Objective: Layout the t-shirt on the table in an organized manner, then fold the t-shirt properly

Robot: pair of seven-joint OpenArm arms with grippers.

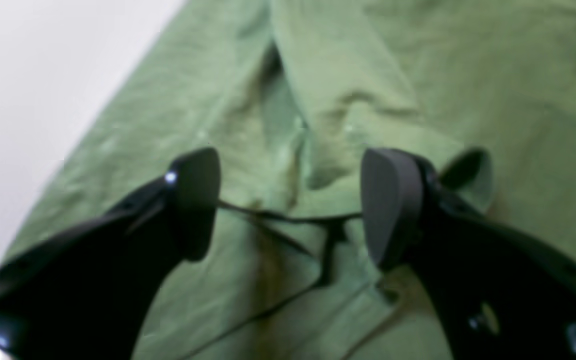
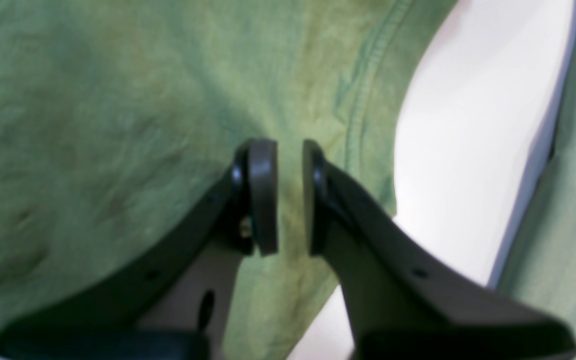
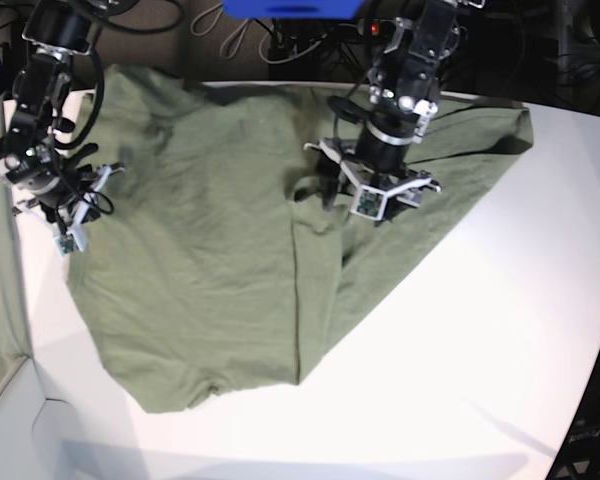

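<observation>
Shirt [image 3: 210, 250] spread on table [image 3: 480, 340], one side folded over. Left tool [image 1: 290, 205] spread wide above fold, nothing held. Right tool [image 2: 290, 197] nearly shut above shirt, nothing held.

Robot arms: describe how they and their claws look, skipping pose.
Both arms are black and jointed, with black cables. The left claw has two dark, rounded oval pads. The right claw has slim, straight fingers. In the base view, small white parts sit near each claw.

Bare table [image 3: 500, 330] free nr front and right; t-shirt [image 3: 200, 250] covers left and middle.
</observation>
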